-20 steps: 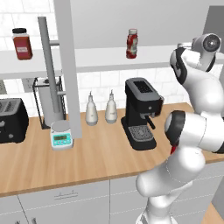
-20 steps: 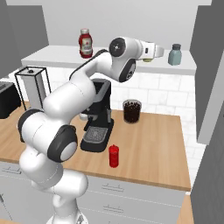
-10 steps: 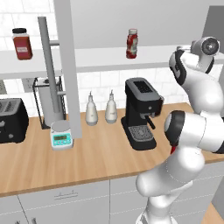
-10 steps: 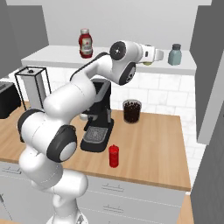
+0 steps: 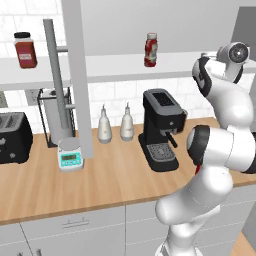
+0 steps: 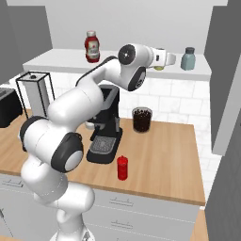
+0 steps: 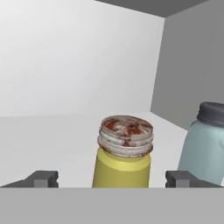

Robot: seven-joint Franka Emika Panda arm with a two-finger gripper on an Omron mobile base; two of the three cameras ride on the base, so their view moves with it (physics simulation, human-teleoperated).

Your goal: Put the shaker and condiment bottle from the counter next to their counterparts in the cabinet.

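The gripper (image 7: 112,178) stands spread apart, its 2 fingertips (image 7: 43,178) flanking 1 yellow-green shaker (image 7: 124,153) upright on the cabinet (image 6: 117,66) shelf, with 1 pale blue shaker (image 7: 205,142) just beyond its right fingertip.

Cabinet shelf (image 7: 48,131): bare white floor left of the yellow-green shaker (image 7: 124,153); pale blue shaker (image 7: 204,142) stands just beside it on the right, grey side wall (image 7: 192,65) close behind, narrowing passage there

The white arm reaches high and far to the right, its gripper (image 7: 112,179) level with jaws spread wide.
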